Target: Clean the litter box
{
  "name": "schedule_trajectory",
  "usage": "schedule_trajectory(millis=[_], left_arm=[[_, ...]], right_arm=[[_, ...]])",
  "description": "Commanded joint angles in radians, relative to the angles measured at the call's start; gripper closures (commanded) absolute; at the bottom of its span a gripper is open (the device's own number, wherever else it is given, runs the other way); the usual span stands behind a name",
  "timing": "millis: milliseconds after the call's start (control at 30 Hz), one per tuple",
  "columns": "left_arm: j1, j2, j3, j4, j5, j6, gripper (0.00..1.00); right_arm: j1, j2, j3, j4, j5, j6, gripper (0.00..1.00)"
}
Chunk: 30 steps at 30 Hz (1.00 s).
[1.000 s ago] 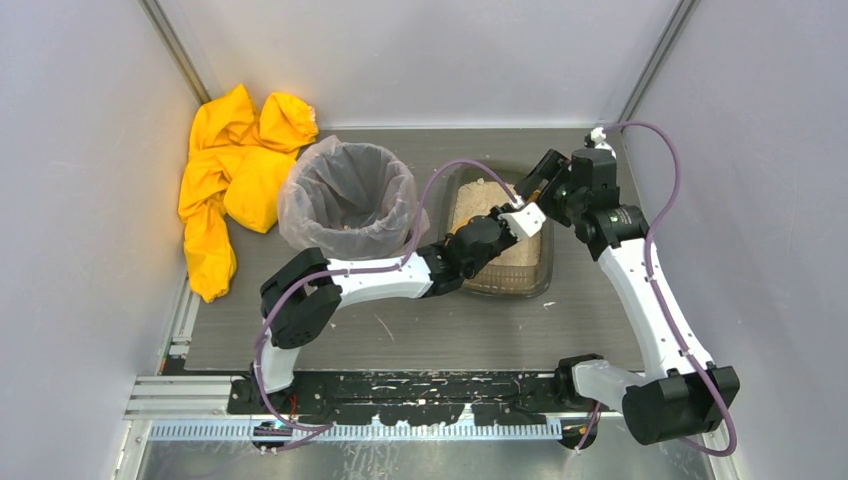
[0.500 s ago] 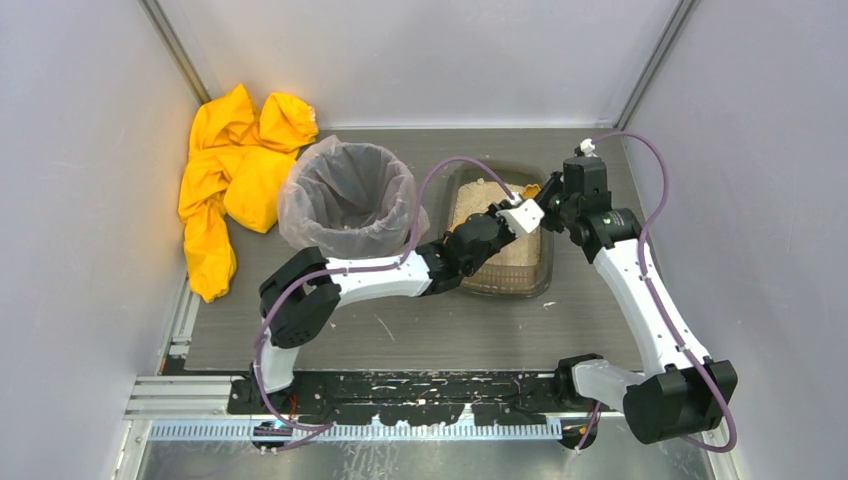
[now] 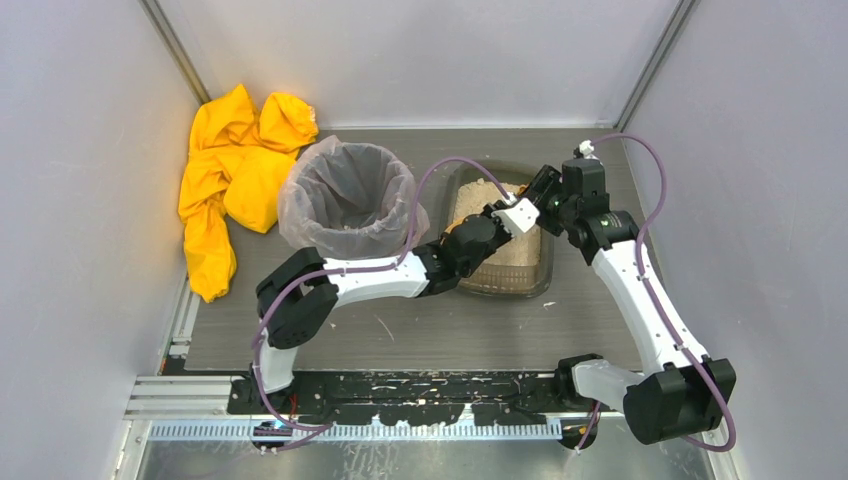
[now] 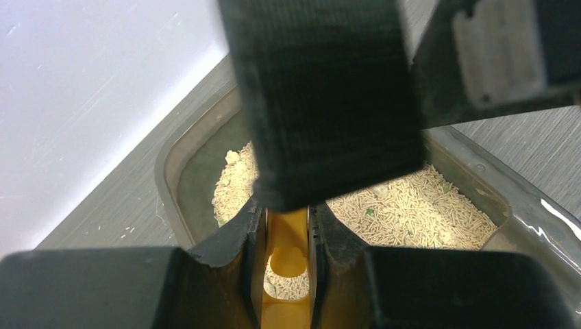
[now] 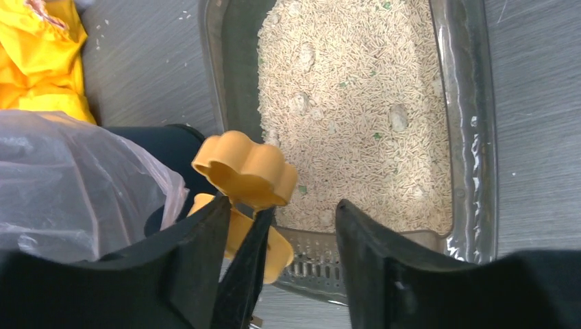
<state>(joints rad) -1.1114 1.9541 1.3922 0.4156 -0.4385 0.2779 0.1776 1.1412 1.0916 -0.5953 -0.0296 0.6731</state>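
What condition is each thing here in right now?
Litter box: flat on the table, holding pellets and clumps.
Orange scoop: clamped by the left end effector.
Right end effector: open, holding nothing.
Bin: upright, bag-lined.
Yellow cloth: crumpled in the corner.

Top external: fixed high above and behind both arm bases, facing down and forward, far enough to take in the whole grey wood-grain table [image 3: 420, 330].

Left wrist: just behind the left gripper [image 4: 286, 212], aimed along its fingers, very near and low over the shallow translucent brown-grey plastic litter box [image 4: 171, 161].

Right wrist: behind the right gripper [image 5: 301, 209], aimed steeply down from higher up.

Shared by all three: that litter box. Shared by both wrists: the orange-yellow plastic scoop handle [image 5: 243, 168] at the fingertips.
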Motion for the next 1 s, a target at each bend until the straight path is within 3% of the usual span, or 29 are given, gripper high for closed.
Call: schedule_trajectory(millis=[0, 133, 267, 400, 500, 633, 800, 967], left_arm=[[0.0, -0.073, -0.01, 0.088, -0.007, -0.006, 1.0], [0.0, -0.089, -0.045, 0.126, 0.005, -0.011, 1.0], [0.0, -0.097, -0.065, 0.135, 0.026, -0.027, 1.0], [0.0, -0.108, -0.079, 0.14, 0.041, -0.046, 1.0], [-0.001, -0.107, -0.076, 0.131, 0.04, -0.037, 1.0], [0.0, -0.101, -0.069, 0.124, 0.035, -0.027, 1.0], [-0.001, -0.07, -0.038, 0.112, 0.016, -0.023, 1.0], [0.001, -0.059, -0.023, 0.112, 0.008, -0.04, 1.0]], right_arm=[[0.002, -0.047, -0.006, 0.073, 0.024, 0.015, 0.27], [0.002, -0.052, 0.014, 0.073, 0.074, 0.023, 0.15], [0.002, -0.004, 0.045, 0.093, 0.047, 0.04, 0.15], [0.002, 0.043, 0.055, 0.126, 0.044, 0.069, 0.23], [0.002, 0.06, 0.05, 0.141, 0.011, 0.091, 0.37], [0.001, 0.06, 0.039, 0.146, -0.002, 0.106, 0.68], [0.003, 0.037, 0.044, 0.121, -0.004, 0.101, 0.98], [0.003, 0.028, 0.034, 0.103, 0.018, 0.079, 0.99]])
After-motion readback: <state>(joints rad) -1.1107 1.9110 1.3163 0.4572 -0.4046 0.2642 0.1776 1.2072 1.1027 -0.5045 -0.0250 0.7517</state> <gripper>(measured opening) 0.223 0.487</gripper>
